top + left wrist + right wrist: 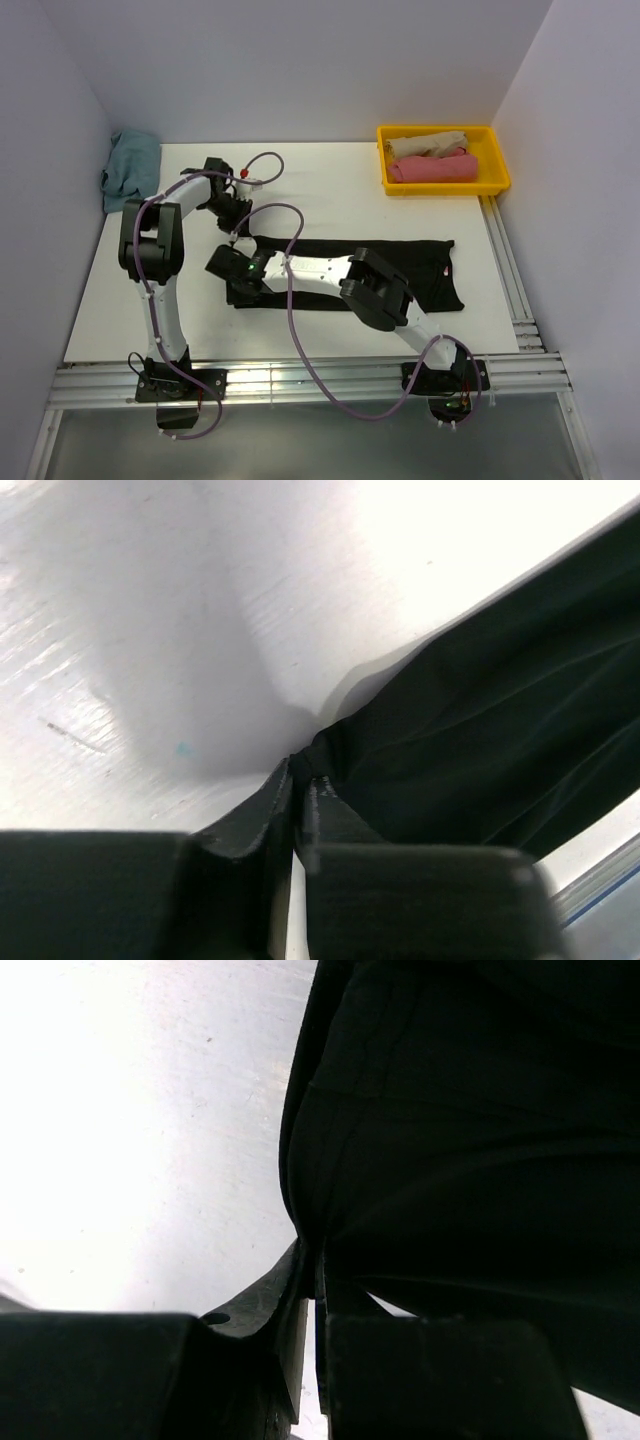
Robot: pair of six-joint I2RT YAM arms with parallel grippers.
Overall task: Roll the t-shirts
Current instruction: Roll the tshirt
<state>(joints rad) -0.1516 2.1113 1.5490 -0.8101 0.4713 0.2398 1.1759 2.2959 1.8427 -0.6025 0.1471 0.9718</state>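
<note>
A black t-shirt [430, 270] lies folded into a long strip across the middle of the white table [330, 180]. My left gripper [233, 240] is at the strip's far left corner. In the left wrist view this gripper [300, 770] is shut on a corner of the black cloth [480, 730]. My right gripper [232, 285] reaches across the shirt to the near left corner. Seen from the right wrist, it [318, 1255] is shut on the edge of the black t-shirt [470, 1140]. Both arms hide the strip's left end in the top view.
A yellow tray [445, 189] at the back right holds a rolled beige t-shirt [428, 145] and a rolled pink one [432, 168]. A dusty-blue t-shirt [130, 165] is heaped at the back left corner. Aluminium rails [505, 270] run along the right and front edges.
</note>
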